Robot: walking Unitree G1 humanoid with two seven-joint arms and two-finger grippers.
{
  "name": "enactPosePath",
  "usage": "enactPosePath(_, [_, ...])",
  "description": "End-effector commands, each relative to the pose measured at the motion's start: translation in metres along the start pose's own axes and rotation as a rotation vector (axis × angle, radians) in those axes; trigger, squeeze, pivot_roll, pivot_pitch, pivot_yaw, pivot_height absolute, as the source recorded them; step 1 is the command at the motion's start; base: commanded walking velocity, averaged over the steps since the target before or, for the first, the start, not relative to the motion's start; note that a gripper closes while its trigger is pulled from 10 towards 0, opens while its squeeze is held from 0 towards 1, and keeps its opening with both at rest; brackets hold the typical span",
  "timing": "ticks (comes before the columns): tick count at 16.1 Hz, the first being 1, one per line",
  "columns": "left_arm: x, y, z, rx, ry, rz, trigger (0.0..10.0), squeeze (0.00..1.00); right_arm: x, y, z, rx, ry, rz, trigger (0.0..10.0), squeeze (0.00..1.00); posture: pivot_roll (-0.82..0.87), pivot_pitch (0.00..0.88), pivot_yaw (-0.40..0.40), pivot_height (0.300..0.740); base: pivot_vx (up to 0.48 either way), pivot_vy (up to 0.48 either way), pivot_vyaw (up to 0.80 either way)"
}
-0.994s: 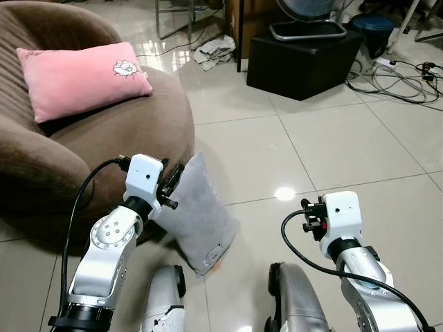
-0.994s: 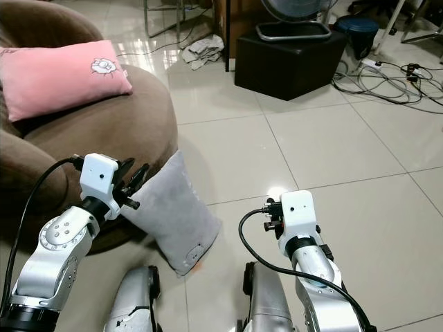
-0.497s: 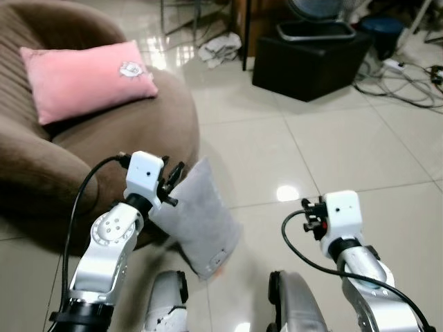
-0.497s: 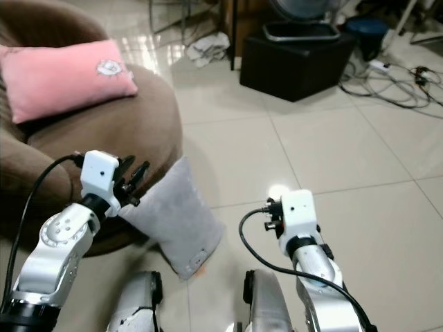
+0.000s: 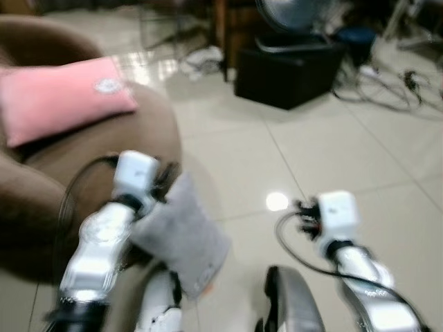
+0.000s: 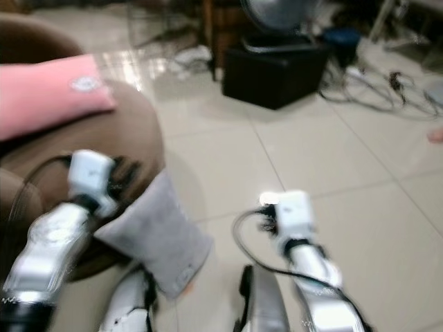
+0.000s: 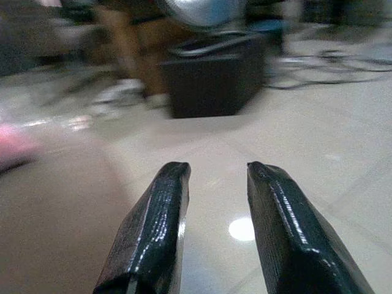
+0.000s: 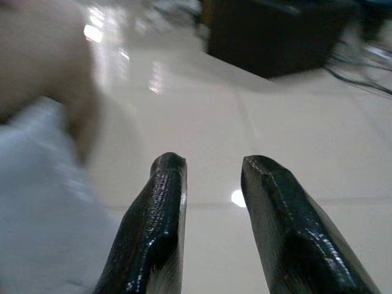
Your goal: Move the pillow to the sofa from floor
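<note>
2 pillows in the scene: a grey pillow stands on edge on the tiled floor, leaning against the front of the brown sofa, and a pink pillow lies up on the sofa seat. Head views are motion-blurred, so fine contact cannot be resolved. Left gripper sits at the upper corner of the grey pillow, between the pillow top and the sofa edge; whether it touches the fabric cannot be told from the head views. Left wrist view shows its 2 black fingers parted by a moderate gap with nothing between the jaws, pale floor and a light reflection visible through the gap, sofa surface to one side. Right gripper is held out over the bare floor, well apart from the grey pillow, with a black cable looping at its wrist. Right wrist view shows its 2 fingers likewise parted, jaws holding nothing, tile between them, and the grey pillow as a blurred pale mass off to one side with the brown sofa behind it. Behind, on the floor: a black box carrying the base of a fan, a crumpled cloth near it, and a tangle of cables on the robot's right. Grey pillow bottom corner rests on the floor near the robot's own legs.
</note>
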State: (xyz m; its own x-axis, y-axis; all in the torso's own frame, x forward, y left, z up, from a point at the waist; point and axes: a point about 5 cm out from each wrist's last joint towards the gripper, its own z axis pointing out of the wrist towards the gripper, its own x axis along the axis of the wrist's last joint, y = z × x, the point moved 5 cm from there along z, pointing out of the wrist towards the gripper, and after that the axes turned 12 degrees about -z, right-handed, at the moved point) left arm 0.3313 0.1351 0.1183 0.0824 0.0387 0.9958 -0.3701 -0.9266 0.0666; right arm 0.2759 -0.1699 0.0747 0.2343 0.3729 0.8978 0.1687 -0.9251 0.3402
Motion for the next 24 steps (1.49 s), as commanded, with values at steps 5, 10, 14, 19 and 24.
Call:
enactPosePath(5, [0.003,-0.019,-0.007,0.059,0.006,0.031,10.0,0.00,0.010,-0.011,0.004,0.060,0.032,-0.010,10.0,0.00,0.05,0.095,0.012,0.566,0.353,0.000,0.00])
enactPosePath(10, [-0.011,-0.028,-0.012,0.057,-0.080,0.111,10.0,0.00,0.008,-0.022,-0.001,0.130,0.026,-0.010,10.0,0.00,0.06,0.123,0.023,0.566,0.125,0.000,0.16])
enactPosePath(14, [-0.037,-0.029,-0.010,-0.004,-0.207,0.137,10.0,0.00,0.002,-0.032,-0.015,0.242,0.017,-0.028,10.0,0.00,0.06,0.145,0.032,0.566,0.000,0.000,0.00])
enactPosePath(19, [-0.077,-0.026,0.016,-0.033,-0.329,0.115,10.0,0.00,-0.010,-0.053,-0.037,0.371,-0.022,-0.099,10.0,0.00,0.02,0.188,0.034,0.521,0.000,0.000,0.00])
enactPosePath(24, [-0.095,-0.051,0.028,0.127,-0.443,0.078,10.0,1.00,-0.019,-0.066,-0.051,0.429,-0.038,-0.162,10.0,0.00,-0.05,0.228,0.039,0.521,0.000,0.000,0.00])
